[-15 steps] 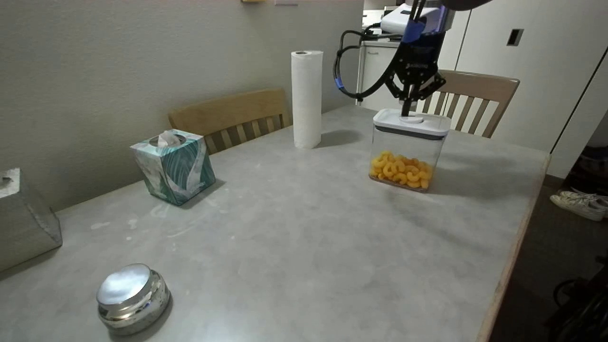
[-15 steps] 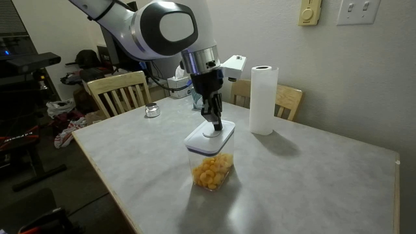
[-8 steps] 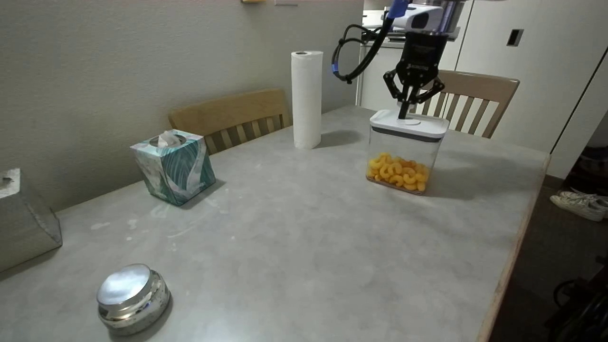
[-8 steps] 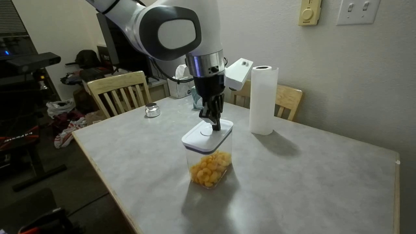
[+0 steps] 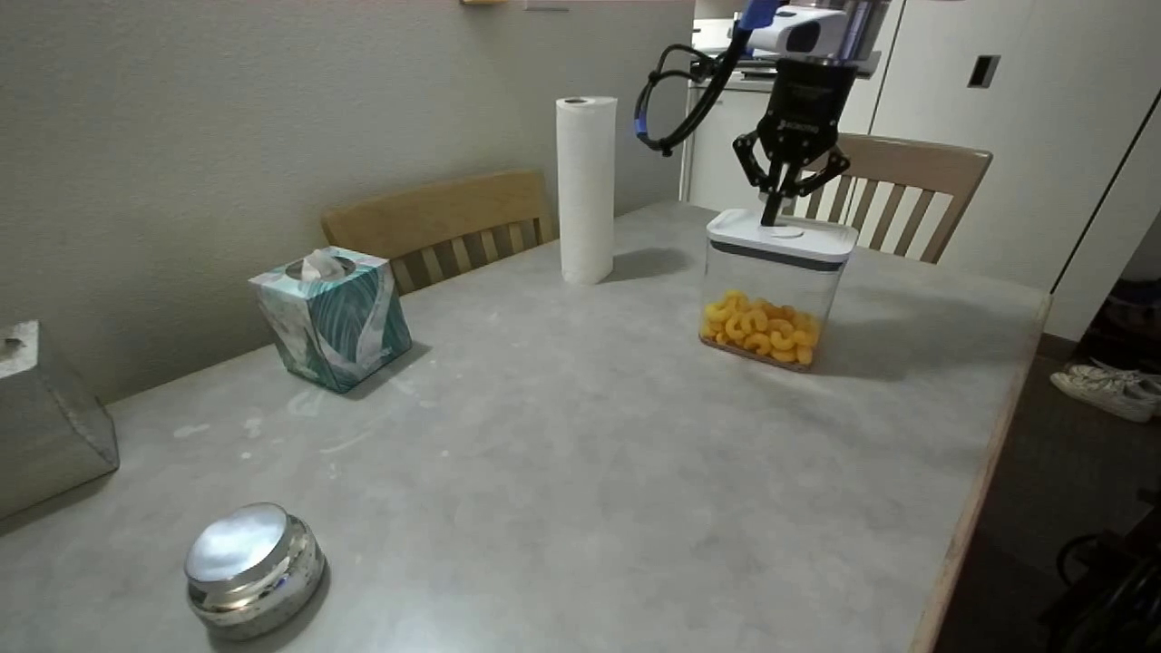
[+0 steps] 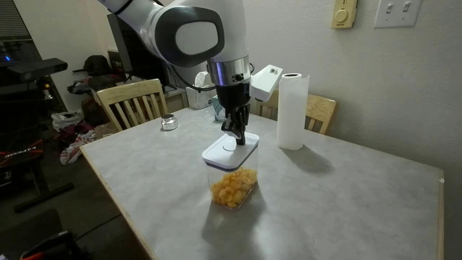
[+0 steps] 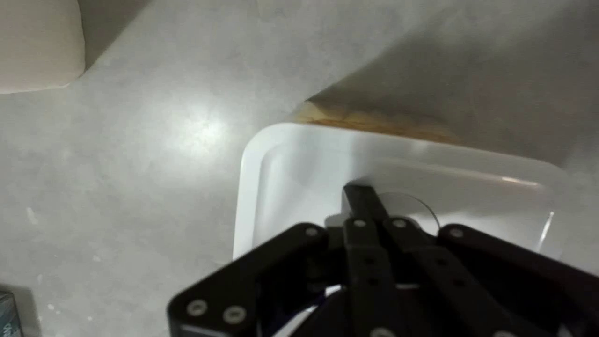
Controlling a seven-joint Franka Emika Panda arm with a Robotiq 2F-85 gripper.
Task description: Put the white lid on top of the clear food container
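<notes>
The white lid (image 6: 227,158) sits on top of the clear food container (image 5: 771,283), level and lined up with its walls as far as both exterior views show. The tool (image 5: 770,222) stands over it with its fingers (image 7: 366,203) drawn together and nothing visible between them. The tip seems to touch the lid at the edge of the round button (image 6: 230,145), off the button's centre. I judge the placing done and the step in hand a press to seat the lid; whether the button is up or down is too fine to tell.

The lid should handle as light, stiff, smooth plastic, likely slick under so narrow a tip (a push at the button's edge could skate sideways). Its flat top offers little to pinch. To lift it, I would take the rim across its shorter width, or the button if it stands proud.

The container, only partly filled with elbow-shaped orange pieces (image 5: 760,328), is probably light and rigid too, so a sidelong push might slide it along the counter (image 5: 544,435) or tip it. For moving it, the walls, gripped across the narrower way, look the safer hold. Pressure is best straight down, nearer the button's middle.
</notes>
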